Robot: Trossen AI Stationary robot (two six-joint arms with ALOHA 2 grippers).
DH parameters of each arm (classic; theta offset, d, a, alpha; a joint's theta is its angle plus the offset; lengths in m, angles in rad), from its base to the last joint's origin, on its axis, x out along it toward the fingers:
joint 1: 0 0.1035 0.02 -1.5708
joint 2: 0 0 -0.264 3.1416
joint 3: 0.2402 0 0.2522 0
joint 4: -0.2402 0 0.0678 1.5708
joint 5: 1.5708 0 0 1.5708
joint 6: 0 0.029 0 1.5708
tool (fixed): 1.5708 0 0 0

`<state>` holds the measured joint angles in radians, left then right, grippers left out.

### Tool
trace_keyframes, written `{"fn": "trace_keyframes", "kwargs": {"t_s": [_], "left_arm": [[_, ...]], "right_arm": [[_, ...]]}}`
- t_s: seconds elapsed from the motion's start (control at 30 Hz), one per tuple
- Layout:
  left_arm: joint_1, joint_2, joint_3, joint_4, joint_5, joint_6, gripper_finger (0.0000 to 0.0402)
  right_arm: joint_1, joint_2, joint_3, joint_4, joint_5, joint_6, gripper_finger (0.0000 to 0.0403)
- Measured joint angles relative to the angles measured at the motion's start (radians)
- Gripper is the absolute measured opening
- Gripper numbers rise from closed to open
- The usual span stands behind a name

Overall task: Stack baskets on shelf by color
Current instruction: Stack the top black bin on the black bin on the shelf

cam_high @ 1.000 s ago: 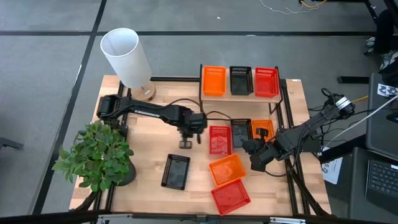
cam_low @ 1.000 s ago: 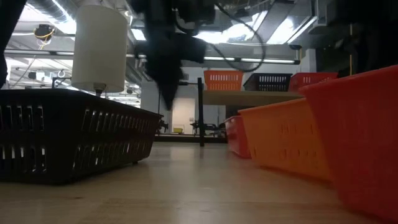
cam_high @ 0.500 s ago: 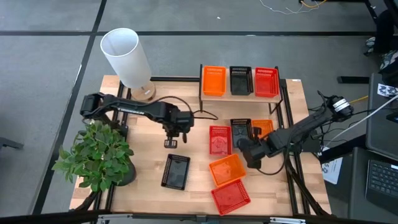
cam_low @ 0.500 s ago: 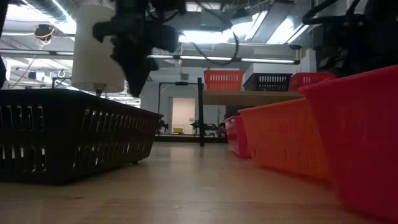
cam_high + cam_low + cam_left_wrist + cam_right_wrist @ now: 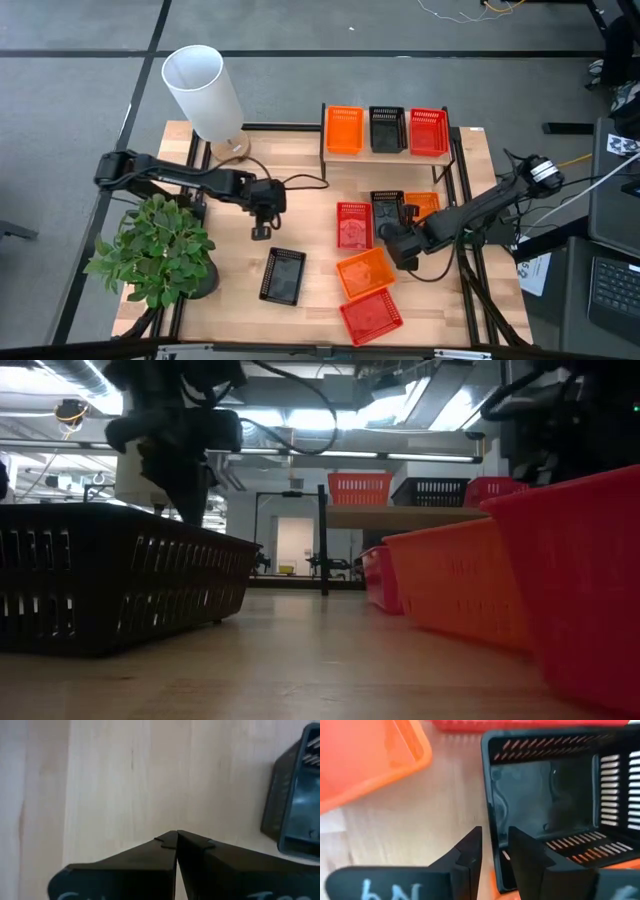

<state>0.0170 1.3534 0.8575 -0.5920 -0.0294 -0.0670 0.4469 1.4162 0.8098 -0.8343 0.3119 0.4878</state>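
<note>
The shelf (image 5: 366, 140) stands at the table's far side and carries one orange (image 5: 345, 130), one black (image 5: 386, 130) and one red basket (image 5: 428, 132) side by side. On the table in front of it lie a red (image 5: 352, 224), a black (image 5: 388, 210) and an orange basket (image 5: 422, 205). Nearer lie another orange (image 5: 365, 272), a red (image 5: 371, 315) and a black basket (image 5: 283, 275). My right gripper (image 5: 495, 830) is open over the middle black basket's near wall (image 5: 489, 815), one finger outside, one inside. My left gripper (image 5: 177, 832) is shut above bare table, left of the baskets.
A white lamp (image 5: 203, 90) stands at the far left corner and a potted plant (image 5: 155, 250) at the near left. Black cables run across the table's middle to the left arm (image 5: 190, 178). Bare wood shows between the plant and the baskets.
My left arm has drawn back toward the table's left, its shut gripper moving away from the red basket. My right gripper has come down over the near end of the black basket in front of the shelf. No basket has moved.
</note>
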Motion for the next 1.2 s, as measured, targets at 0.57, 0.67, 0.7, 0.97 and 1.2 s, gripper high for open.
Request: {"fn": "trace_keyframes", "kwargs": {"t_s": [0.57,0.67,0.7,0.97,1.2], "left_arm": [[0.0,-0.062,-0.09,0.028,-0.011,0.015,0.0],[0.0,-0.065,-0.092,0.029,-0.01,0.039,0.0],[0.0,-0.075,-0.092,0.028,-0.01,0.048,0.0],[0.01,-0.1,-0.091,0.067,-0.011,0.077,0.0],[0.01,-0.097,-0.092,0.063,-0.012,0.078,0.0]], "right_arm": [[-0.052,0.186,-0.001,0.035,-0.024,0.018,0.0041],[-0.051,0.187,0.004,0.029,-0.021,0.028,0.0008],[-0.051,0.187,0.01,0.025,-0.022,0.03,0.0006],[-0.022,0.186,0.116,-0.094,-0.01,0.032,0.0002],[0.025,0.185,0.279,-0.207,-0.008,0.059,0.0001]]}}
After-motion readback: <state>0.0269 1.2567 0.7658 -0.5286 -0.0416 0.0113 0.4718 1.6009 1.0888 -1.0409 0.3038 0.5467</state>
